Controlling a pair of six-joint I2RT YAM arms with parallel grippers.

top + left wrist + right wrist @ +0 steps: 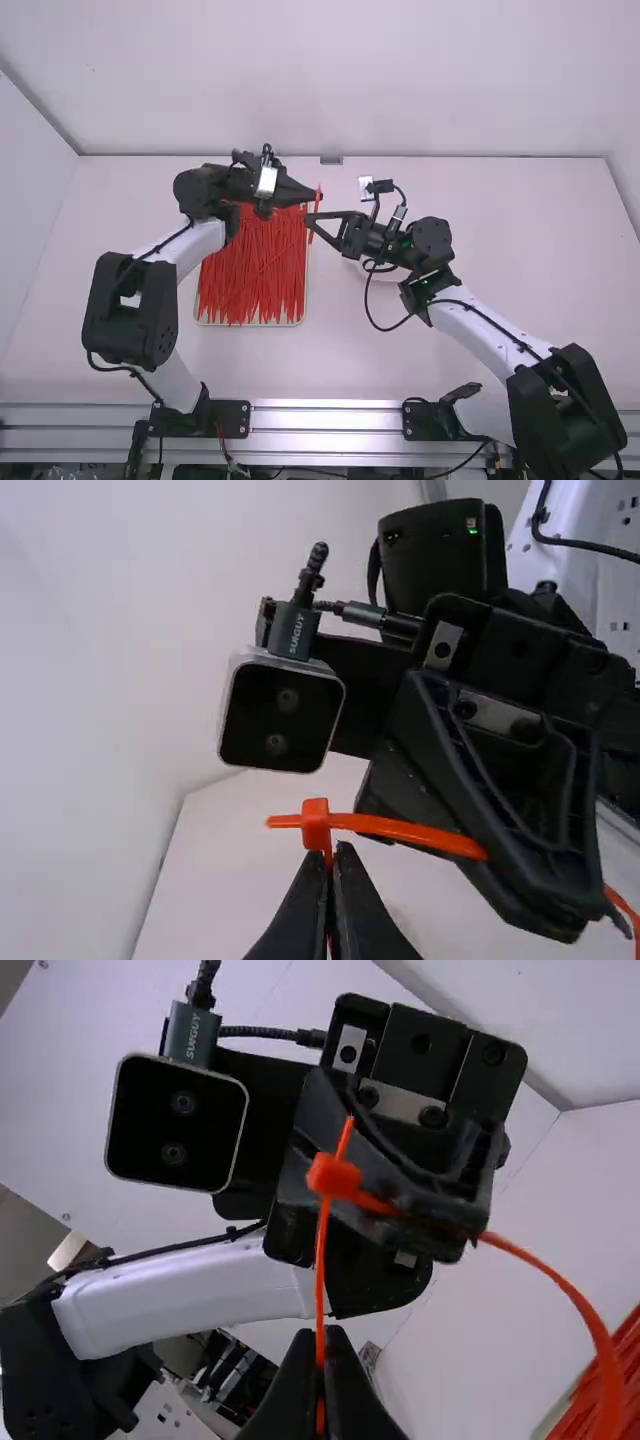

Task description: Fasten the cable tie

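Left hand [325,858]: pressed together, pinching the red cable tie [400,832] just under its head [315,818].
Right hand [322,1345]: facing the left hand, close by, pinching the same tie's strap.
Tie axis: runs hand to hand, raised above the tray [250,323] of spare ties.
Likely next: right hand draws the strap away from the head.
Writing: small print on a camera plug [292,632], not read out.

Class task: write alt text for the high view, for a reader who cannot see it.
Two white-and-black robot arms meet above a white table, the left pincer and right pincer both shut on one red cable tie. Close by them lies a tray piled with spare ties, also red.
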